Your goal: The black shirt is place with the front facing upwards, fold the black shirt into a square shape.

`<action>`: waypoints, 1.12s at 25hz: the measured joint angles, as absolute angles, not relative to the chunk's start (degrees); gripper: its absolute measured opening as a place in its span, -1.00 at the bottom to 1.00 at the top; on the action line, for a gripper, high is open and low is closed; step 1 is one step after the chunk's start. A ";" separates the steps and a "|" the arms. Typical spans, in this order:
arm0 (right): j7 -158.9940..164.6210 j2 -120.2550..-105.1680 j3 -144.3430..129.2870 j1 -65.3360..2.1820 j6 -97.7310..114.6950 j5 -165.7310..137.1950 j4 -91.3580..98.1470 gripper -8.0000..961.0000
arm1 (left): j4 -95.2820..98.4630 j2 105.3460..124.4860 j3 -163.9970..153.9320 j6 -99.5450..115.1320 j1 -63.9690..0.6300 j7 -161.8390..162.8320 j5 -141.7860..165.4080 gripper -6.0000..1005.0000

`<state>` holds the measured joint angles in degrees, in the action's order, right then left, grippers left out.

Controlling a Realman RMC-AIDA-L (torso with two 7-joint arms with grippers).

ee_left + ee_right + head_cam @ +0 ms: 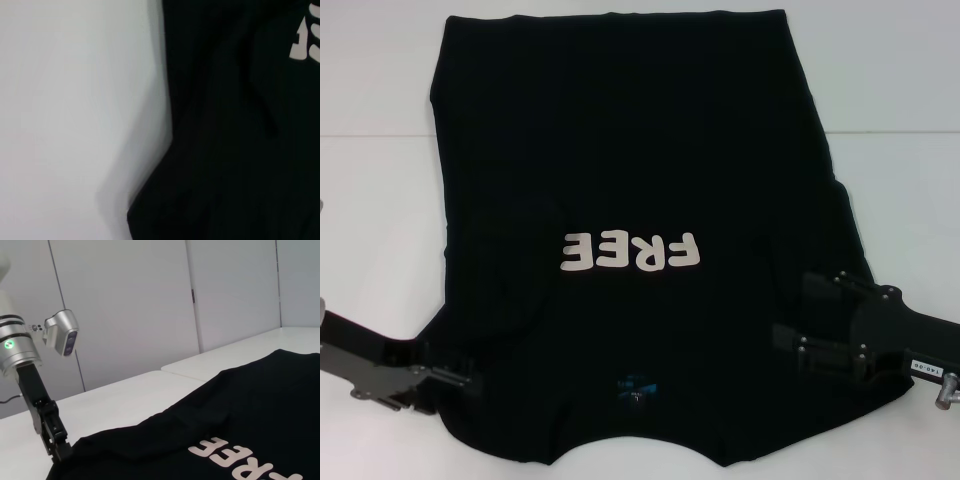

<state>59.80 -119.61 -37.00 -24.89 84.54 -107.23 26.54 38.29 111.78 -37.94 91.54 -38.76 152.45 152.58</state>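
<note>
two grippers flank the black shirt (630,200), which lies front-up on the white table (380,200) with its collar toward the robot and its cream "free" lettering (631,251) across the chest, a small blue mark (636,388) just inside the neckline. the left gripper (445,385) sits at the near-left edge of the cloth, at the shoulder; the right wrist view shows its dark fingertips down at the hem of the fabric there, though whether the jaws are clenched on cloth cannot be told. the right gripper (810,330) rests over the near-right shoulder, its black fingers faint against the black fabric, but its jaws are open. both sleeves look already tucked inward, leaving a tapered panel, so the lengthwise fold appears to be next. the risks, judged from here: a shallow pinch on either side could slip and drop one corner mid-lift, skewing the fold; catching only the top layer would let the tucked sleeve spill back out; uneven lifting between the arms could drag the whole shirt across the smooth table and wrinkle the far hem (620,18), spoiling the square.
</note>
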 joint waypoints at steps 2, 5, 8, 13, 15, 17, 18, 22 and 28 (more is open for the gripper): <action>59.81 -119.61 -37.00 -24.93 84.55 -107.23 26.54 0.91 | 38.29 111.85 -37.92 90.76 -39.03 152.28 152.53 0.55; 59.83 -119.62 -37.00 -25.01 84.63 -107.23 26.54 0.91 | 38.29 111.89 -38.03 90.43 -39.20 152.24 152.48 0.55; 59.84 -119.61 -37.00 -25.04 84.64 -107.23 26.54 0.91 | 38.31 111.96 -38.18 90.36 -39.51 151.90 152.48 0.55; 59.90 -119.61 -36.93 -25.16 84.64 -107.21 26.54 0.91 | 39.24 112.32 -38.17 90.53 -39.89 151.41 152.49 0.53; 59.94 -119.62 -36.75 -25.21 84.66 -107.20 26.55 0.91 | 39.82 112.57 -38.28 90.52 -39.92 151.03 152.62 0.48; 59.94 -119.62 -36.58 -25.22 84.71 -107.18 26.54 0.91 | 39.99 112.66 -38.40 90.46 -39.92 150.66 152.76 0.44; 59.94 -119.62 -36.52 -25.22 84.74 -107.17 26.54 0.91 | 39.99 112.66 -38.41 90.44 -39.92 150.62 152.77 0.39; 59.94 -119.62 -36.46 -25.24 84.76 -107.14 26.54 0.91 | 39.99 112.67 -38.48 90.35 -39.87 150.39 152.88 0.21; 59.94 -119.61 -36.47 -25.41 84.89 -107.13 26.54 0.91 | 40.03 112.67 -39.84 89.91 -39.69 150.43 153.01 -0.06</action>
